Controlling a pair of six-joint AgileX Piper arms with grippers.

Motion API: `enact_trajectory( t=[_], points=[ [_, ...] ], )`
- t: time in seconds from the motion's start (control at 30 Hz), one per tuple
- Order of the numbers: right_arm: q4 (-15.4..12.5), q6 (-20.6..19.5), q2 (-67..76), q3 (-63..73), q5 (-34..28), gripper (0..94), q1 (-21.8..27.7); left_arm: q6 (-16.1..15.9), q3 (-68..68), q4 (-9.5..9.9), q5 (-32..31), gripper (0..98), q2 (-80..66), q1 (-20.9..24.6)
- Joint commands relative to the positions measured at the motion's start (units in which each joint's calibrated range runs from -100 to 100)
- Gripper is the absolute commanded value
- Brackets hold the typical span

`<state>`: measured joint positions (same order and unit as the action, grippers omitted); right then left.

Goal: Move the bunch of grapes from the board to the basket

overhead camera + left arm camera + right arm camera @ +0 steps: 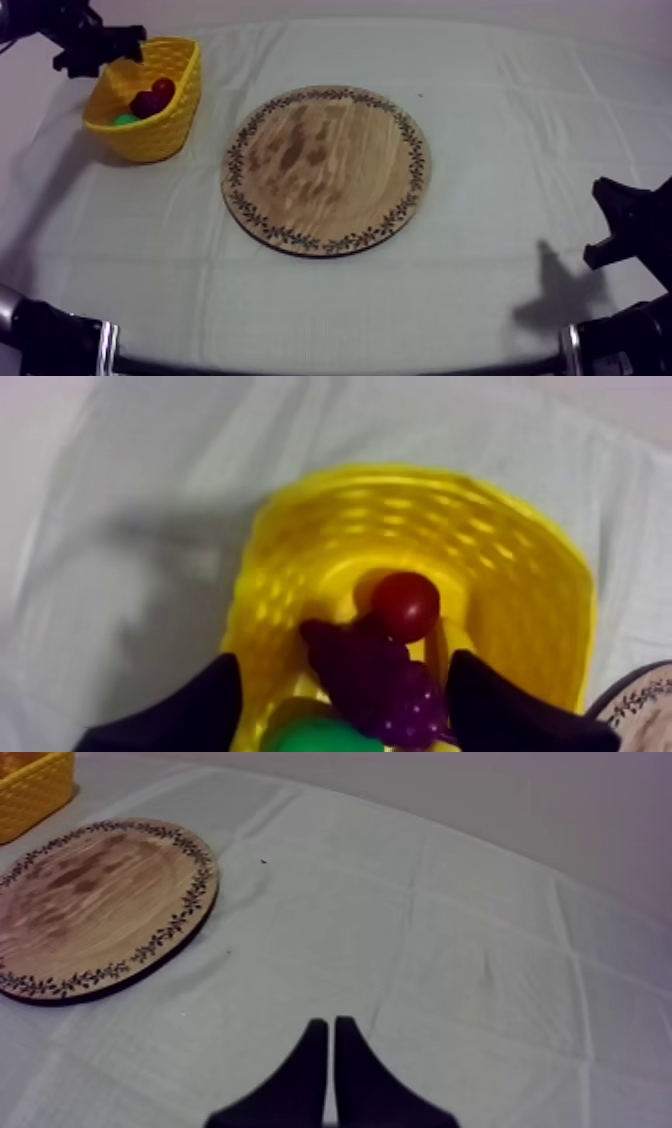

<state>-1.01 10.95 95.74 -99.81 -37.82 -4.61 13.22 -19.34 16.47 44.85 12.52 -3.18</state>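
The purple bunch of grapes (146,103) lies inside the yellow basket (170,125) at the table's far left, beside a small red fruit (163,88). My left gripper (110,50) hangs over the basket's far rim. In the left wrist view its fingers stand wide apart above the grapes (375,681), open and holding nothing. The round wooden board (325,170) in the middle of the table is bare. My right gripper (615,225) rests low at the right; its fingers (331,1022) lie together as a narrow wedge.
A green fruit (320,736) sits in the basket (500,556) under the grapes, with the red fruit (405,604) behind them. The board (90,902) and a corner of the basket (30,792) lie beyond my right gripper. Bare cloth surrounds the board.
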Motion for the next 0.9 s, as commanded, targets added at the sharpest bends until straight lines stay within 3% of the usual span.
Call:
enact_trajectory(
  t=[0.0, 0.13, 0.27, 0.5, 0.87],
  points=[
    [0.0, 0.0, 0.0, 0.0, 0.0, 0.4, 0.0, 0.2, -0.7, -0.07, 0.0, 61.6, -3.3, 0.1],
    [0.0, 0.0, 0.0, 0.0, 0.0, 0.4, 0.0, 0.4, -0.9, -1.23, 1.2, 52.4, -9.7, 0.9],
    [0.0, 0.0, 0.0, 0.0, 0.0, 0.4, 0.0, -0.7, -1.9, -2.64, 1.8, 35.6, -17.9, 1.7],
    [0.0, 0.0, 0.0, 0.0, 0.0, 0.4, 0.0, -2.4, -10.4, -3.15, -1.2, 6.9, -34.0, 2.8],
    [0.0, 0.0, 0.0, 0.0, 0.0, 0.4, 0.0, -8.7, -37.8, -5.14, -11.1, 0.1, -65.3, 4.7]
  ],
)
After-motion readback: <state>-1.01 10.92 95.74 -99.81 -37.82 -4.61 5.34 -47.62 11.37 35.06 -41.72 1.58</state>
